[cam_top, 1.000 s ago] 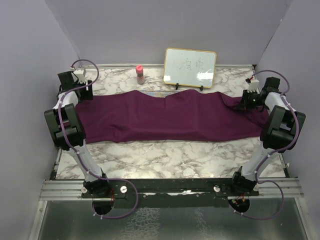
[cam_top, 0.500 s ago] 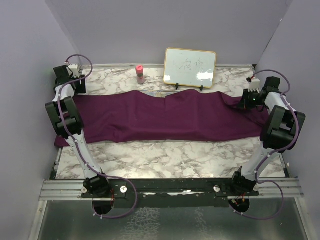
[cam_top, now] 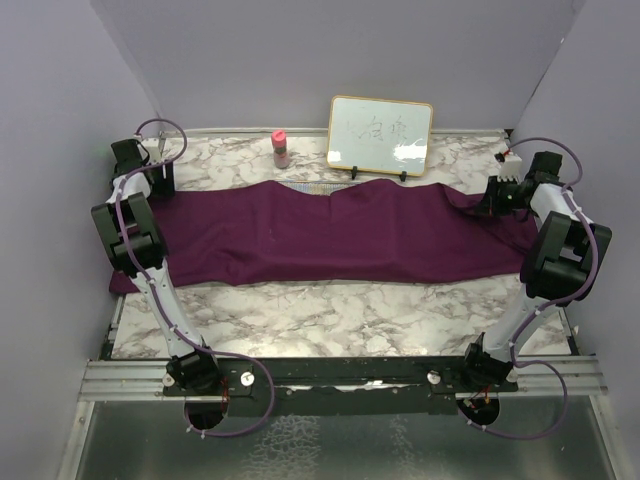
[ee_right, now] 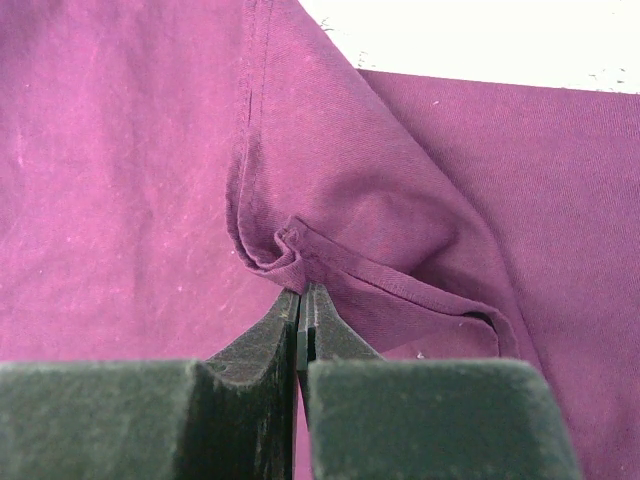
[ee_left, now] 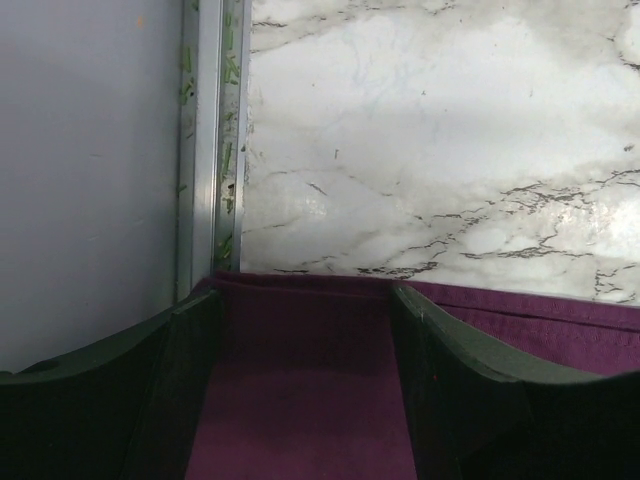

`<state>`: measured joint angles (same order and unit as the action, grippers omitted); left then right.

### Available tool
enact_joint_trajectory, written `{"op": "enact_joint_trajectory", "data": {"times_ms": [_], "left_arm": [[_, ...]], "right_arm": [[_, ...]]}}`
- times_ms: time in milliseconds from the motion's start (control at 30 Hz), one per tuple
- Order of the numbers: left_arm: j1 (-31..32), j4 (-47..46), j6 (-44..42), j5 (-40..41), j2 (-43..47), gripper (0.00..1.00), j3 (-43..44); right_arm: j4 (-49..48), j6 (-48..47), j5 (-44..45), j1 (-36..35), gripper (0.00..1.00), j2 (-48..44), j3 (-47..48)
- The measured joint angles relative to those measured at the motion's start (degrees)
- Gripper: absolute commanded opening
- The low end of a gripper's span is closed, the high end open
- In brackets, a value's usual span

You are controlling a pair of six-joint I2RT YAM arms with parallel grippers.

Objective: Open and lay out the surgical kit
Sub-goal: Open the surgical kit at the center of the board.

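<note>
Marble tabletop [cam_top: 330, 310] carries the purple cloth wrap [cam_top: 320, 235]; left gripper [ee_left: 305, 296] spread over its edge, right gripper [ee_right: 301, 297] pinching a fold.

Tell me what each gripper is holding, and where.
Right gripper pinches a bunched hem fold of the dark purple cloth wrap; left gripper holds nothing.

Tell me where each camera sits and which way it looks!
Top external: high behind the arms, looking down at the marble table, purple cloth and whiteboard; both whole arms show.
Left wrist: on the left arm, facing the cloth's edge by the side wall; the open left gripper frames it.
Right wrist: on the right arm, close over cloth; the right gripper pinches a fold.
Shared: all three see the cloth.
</note>
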<state>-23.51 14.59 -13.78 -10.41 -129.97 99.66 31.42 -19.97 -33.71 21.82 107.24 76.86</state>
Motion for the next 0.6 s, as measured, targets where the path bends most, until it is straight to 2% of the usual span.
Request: {"op": "enact_joint_trajectory", "data": {"times_ms": [267, 600], "left_arm": [[0.52, -0.2, -0.04, 0.55, -0.5, 0.59, 0.39], [1.16, -2.1, 0.48, 0.28, -0.5, 0.33, -0.85]], "right_arm": [[-0.02, 0.17, -0.04, 0.0, 0.01, 0.0, 0.0], [0.0, 0.13, -0.04, 0.0, 0.01, 0.0, 0.0]]}}
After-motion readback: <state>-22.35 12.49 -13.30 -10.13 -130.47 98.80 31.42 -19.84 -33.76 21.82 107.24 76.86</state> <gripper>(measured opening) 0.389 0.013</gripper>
